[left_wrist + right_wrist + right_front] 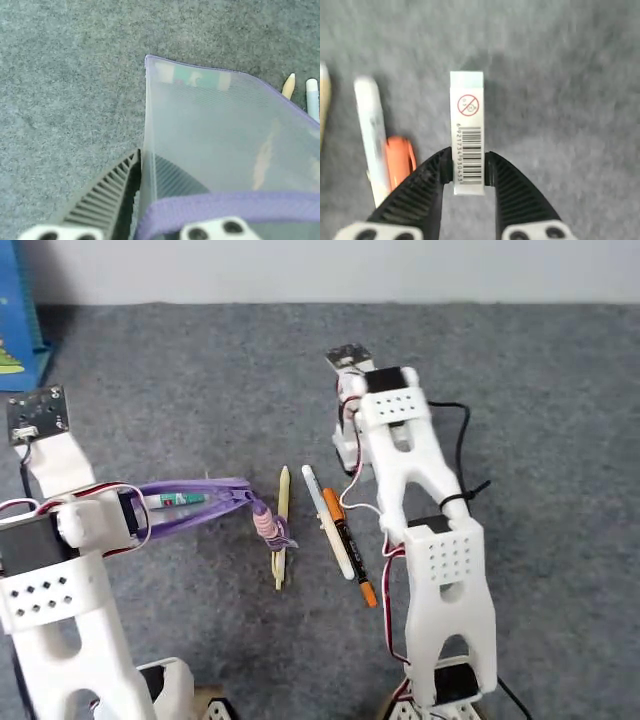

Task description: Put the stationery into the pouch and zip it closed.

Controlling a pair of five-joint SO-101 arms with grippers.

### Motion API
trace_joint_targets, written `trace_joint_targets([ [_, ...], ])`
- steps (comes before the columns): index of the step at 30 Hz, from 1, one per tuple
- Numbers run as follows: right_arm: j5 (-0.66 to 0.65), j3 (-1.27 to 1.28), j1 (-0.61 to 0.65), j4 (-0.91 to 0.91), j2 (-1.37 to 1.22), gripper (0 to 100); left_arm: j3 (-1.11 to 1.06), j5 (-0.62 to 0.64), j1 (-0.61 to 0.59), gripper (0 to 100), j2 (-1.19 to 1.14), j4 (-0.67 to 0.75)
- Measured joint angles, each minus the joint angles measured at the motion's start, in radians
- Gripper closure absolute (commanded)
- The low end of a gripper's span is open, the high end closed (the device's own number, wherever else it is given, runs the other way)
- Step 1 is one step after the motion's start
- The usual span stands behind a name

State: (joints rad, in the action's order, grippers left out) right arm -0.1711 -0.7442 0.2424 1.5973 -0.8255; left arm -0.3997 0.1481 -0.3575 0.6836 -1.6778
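Note:
The see-through pouch [195,502] with purple edging is held up above the grey carpet, a green-labelled item [192,77] inside it. My left gripper [147,165] is shut on the pouch's wall [215,135] at its left end. My right gripper [466,162] is shut on a small white block with a barcode label [466,115], perhaps an eraser, held just above the carpet. Beside it lie a white pen [370,135] and an orange marker [399,155]. A yellow pencil [283,525] lies by the pouch's pink zipper pull [266,525].
The white pen [325,520] and orange marker [350,550] lie between the pouch mouth and the right arm [430,530]. A blue box [18,320] stands at the far left edge. Grey carpet [540,420] stretches to the right.

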Motion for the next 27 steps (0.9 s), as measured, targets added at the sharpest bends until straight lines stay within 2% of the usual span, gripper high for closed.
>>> trace_joint_targets([
  [5, -0.068, 0.000, -0.080, 0.084, 0.000, 97.4, 0.000, 0.000, 0.000, 99, 0.000, 0.000],
  [11, -0.115, 0.000, -0.132, 0.149, 0.000, 77.7, 0.000, 0.000, 0.000, 99, 0.000, 0.000],
  [19, -0.121, 0.000, -0.106, 0.133, 0.000, 83.4, 0.000, 0.000, 0.000, 99, 0.000, 0.000],
  [23, -0.121, 0.000, -0.075, 0.058, -0.011, 85.3, 0.000, 0.000, 0.000, 99, 0.000, 0.000],
  [27, -0.121, -0.002, -0.080, 0.009, -0.075, 96.4, 0.000, 0.000, 0.000, 99, 0.000, 0.000],
])
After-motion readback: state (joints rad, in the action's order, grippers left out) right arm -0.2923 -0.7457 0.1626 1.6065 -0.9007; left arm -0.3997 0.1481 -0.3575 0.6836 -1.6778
